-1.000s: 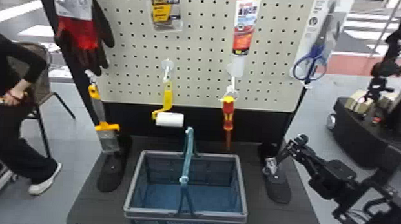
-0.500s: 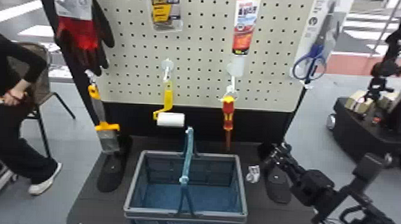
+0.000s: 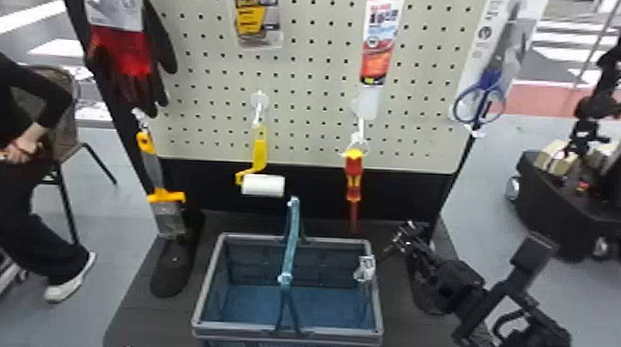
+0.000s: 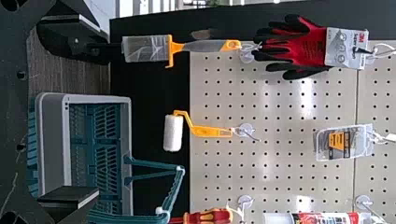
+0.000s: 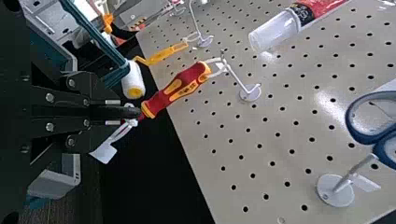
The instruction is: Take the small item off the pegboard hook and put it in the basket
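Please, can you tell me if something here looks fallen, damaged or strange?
Nothing looks spilled, fallen or damaged. The paint roller and the screwdriver hang from their hooks, and the basket stands upright. The only small remark: its handle is raised across the opening, so it might get in the way.

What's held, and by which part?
Right gripper: small tagged item, white tie by the fingertips; exact part clamped can't be told. Left gripper: empty.
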Controlling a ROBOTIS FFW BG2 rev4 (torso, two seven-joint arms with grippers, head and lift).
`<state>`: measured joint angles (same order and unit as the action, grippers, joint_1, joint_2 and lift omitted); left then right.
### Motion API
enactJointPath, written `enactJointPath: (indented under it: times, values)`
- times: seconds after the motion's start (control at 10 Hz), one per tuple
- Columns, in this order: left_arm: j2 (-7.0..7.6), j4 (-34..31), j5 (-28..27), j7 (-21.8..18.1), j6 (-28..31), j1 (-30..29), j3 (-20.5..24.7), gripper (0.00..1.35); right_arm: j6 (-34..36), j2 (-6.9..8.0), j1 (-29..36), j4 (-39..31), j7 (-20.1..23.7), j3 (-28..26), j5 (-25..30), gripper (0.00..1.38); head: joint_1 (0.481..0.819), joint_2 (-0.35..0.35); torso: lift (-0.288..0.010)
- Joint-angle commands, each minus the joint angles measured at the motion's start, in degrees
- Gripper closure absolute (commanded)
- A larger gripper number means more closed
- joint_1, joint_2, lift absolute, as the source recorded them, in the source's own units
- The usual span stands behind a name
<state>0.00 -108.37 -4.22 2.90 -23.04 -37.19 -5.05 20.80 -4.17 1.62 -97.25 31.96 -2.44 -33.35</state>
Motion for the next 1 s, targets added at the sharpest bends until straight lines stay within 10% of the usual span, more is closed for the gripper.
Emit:
enactJointPath:
  times: [0.0,0.9]
  values:
    - [-0.15,0.01,0.0,0.0,0.01,0.12,-0.05,0.1,-0.32,0.74,-0.49,1.12,-0.67,1.56,-0.84,1.26,0.549,0.0,-0.1]
    - [-0.15,0.01,0.62,0.0,0.01,0.12,-0.14,0.1,-2.08,1.0,-6.02,14.06,-0.67,8.06,-3.48,1.27,0.549,0.0,-0.1]
